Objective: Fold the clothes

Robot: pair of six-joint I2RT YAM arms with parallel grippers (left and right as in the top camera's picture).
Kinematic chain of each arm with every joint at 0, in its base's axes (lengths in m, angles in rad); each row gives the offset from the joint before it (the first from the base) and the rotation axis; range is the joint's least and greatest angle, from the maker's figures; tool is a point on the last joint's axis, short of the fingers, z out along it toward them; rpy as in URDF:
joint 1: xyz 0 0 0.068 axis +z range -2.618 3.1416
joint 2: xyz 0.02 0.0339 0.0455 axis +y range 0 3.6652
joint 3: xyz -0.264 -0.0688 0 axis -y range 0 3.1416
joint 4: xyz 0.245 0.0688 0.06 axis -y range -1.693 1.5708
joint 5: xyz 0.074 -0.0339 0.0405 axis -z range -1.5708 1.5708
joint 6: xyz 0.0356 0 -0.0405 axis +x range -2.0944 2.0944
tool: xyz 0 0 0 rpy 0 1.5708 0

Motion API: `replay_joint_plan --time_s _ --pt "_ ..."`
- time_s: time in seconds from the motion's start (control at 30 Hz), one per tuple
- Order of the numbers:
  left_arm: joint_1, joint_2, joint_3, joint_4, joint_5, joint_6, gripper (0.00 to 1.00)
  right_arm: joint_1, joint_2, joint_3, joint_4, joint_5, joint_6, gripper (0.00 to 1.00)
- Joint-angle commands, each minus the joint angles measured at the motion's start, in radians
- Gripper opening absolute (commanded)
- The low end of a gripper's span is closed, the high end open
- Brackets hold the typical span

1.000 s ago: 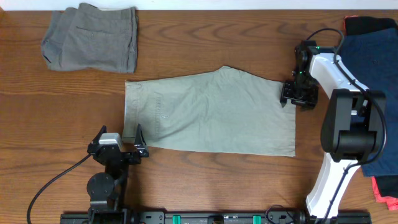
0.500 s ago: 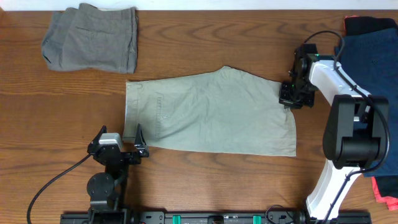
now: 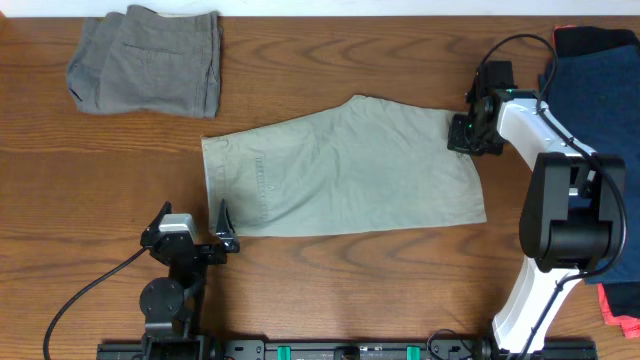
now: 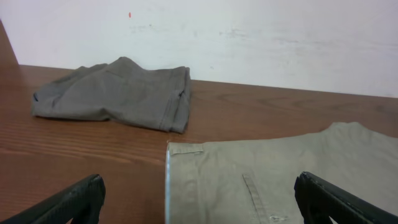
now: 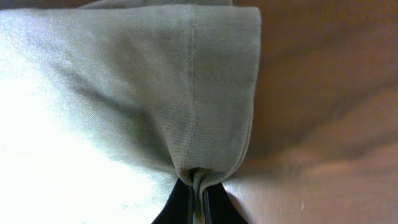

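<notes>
Tool positions during the straightening of the shorts, listed from the robot's side outward. The left tool (image 3: 191,218) hovers above the near edge of the tabletop (image 3: 350,300) with its fingers spread wide and nothing between them. It is just beside the near corner of the waistband (image 3: 208,190) but apart from the cloth.

The khaki shorts (image 3: 340,170) lie flat across the middle of the tabletop, waistband toward the left arm and leg hem (image 3: 472,170) toward the right arm, the whole piece slightly skewed. At the far corner of that hem, the right tool (image 3: 462,134) is clamped on the fabric. The right wrist view shows the hem gathered into a pinch between closed fingers, with creases running out from the grip.

Farther back on the left, folded grey shorts (image 3: 148,62) rest well apart from the khaki pair. A navy garment (image 3: 595,100) lies at the right edge behind the right arm.

The step in hand appears to be straightening the shorts, drawing the far hem corner toward the back of the tabletop. The next move likely calls for drawing the pinched corner straight along the tabletop and then letting go. The near hem corner is unheld, so it may trail, and the left tool would probably need to take or pin that side.
</notes>
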Motion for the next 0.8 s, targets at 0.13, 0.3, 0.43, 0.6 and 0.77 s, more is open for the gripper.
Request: replay_joint_plan --time_s 0.13,0.3,0.43,0.6,0.77 --pt "-0.002 -0.007 -0.015 -0.035 0.018 0.018 0.98 -0.013 0.087 -0.042 0.105 0.095 -0.051 0.01" --pt "-0.002 -0.007 -0.015 -0.035 0.018 0.018 0.98 -0.034 0.087 -0.042 0.086 0.170 -0.026 0.01" --pt "-0.002 -0.007 -0.015 -0.035 0.018 0.018 0.98 -0.070 0.087 -0.042 0.047 0.188 0.019 0.01" --pt "-0.002 -0.007 -0.015 -0.035 0.018 0.018 0.98 -0.114 0.087 -0.042 -0.005 0.188 0.105 0.01" --pt "-0.002 -0.007 -0.015 -0.035 0.018 0.018 0.98 -0.139 0.086 -0.042 -0.039 0.139 0.118 0.01"
